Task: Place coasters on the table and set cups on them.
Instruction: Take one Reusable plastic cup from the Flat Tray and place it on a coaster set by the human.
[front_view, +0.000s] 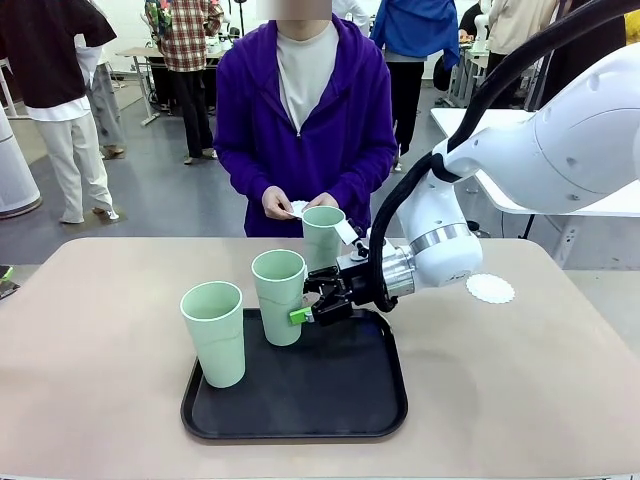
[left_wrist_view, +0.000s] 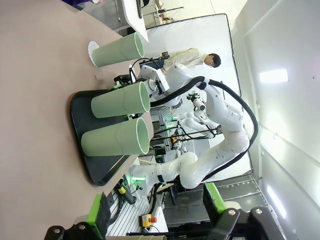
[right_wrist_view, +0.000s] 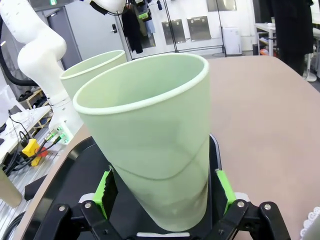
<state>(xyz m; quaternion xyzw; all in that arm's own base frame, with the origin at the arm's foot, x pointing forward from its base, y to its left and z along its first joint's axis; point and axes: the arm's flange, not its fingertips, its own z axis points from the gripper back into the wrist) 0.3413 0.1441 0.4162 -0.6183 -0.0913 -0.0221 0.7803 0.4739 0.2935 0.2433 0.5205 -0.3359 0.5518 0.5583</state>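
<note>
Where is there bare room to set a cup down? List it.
Free: the table left of the tray; its near right corner, nearer than the coaster; the tray's front right. Crowded: the tray's back left, with two cups and the right gripper around one.

Cups (front_view: 212, 335) crowd tray's (front_view: 320, 390) far left, right end effector (front_view: 305, 305) straddling one, table (front_view: 100, 330) flanks open

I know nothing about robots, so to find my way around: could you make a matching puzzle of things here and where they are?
Things: 1 middle cup; 2 tray; 3 right-side coaster; 4 person's hands.
Places: A holding another coaster; B lying on the table; C between the fingers of the right hand; D under the left cup.
Pairs: 1-C, 2-D, 3-B, 4-A.
</note>
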